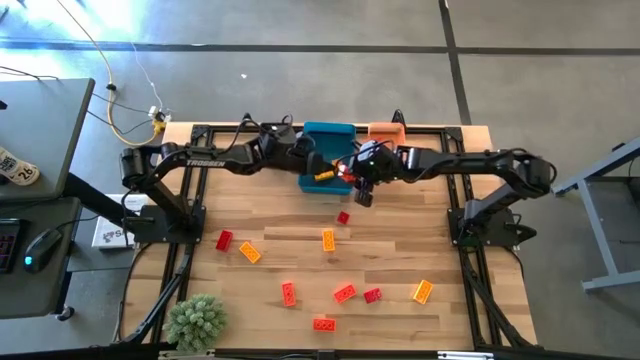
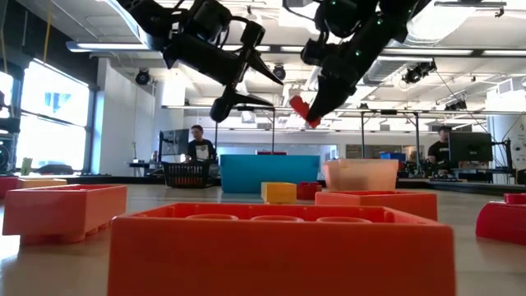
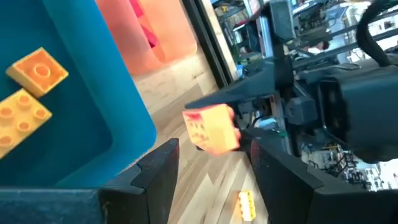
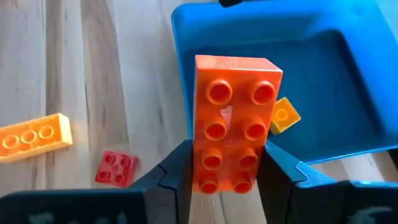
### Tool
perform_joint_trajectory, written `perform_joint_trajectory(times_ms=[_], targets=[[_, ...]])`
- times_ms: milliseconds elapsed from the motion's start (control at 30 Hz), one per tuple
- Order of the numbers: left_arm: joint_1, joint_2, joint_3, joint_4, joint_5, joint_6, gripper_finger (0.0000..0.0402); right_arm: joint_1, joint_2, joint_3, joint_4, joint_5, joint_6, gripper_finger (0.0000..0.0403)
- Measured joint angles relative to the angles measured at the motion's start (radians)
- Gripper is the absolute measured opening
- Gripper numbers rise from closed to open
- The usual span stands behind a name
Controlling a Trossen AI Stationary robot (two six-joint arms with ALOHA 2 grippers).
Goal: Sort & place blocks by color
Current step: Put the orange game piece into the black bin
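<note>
We see the nearest block [image 2: 279, 251] blurred and cut off below, hiding much of the table [image 2: 156, 193] behind it.

Crowded air over the bins at upper centre; open wood between the scattered bricks lower down.

In the high view both dark arms meet over the blue rectangular plastic bin [image 1: 328, 132], the left gripper [image 1: 305, 163] and right gripper [image 1: 360, 185] close together and blocking that spot. The orange bin [image 1: 385, 130] sits just right of it. Small studded plastic bricks [image 1: 344, 293] dot the lower half of the wooden table [image 1: 270, 200], with bare gaps between them. A green plant [image 1: 196, 320] fills the lower-left corner.
</note>
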Motion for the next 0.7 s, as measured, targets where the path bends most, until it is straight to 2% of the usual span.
perform_joint_trajectory(times_ms=[333, 700], targets=[[-0.034, 0.009, 0.000, -0.107, 0.005, -0.015, 0.0188, 0.060, 0.065, 0.000, 0.064, -0.027, -0.011, 0.0112], [-0.043, 0.035, -0.001, -0.099, 0.029, -0.018, 0.0188, 0.069, 0.096, 0.000, 0.122, -0.034, 0.022, 0.0112]])
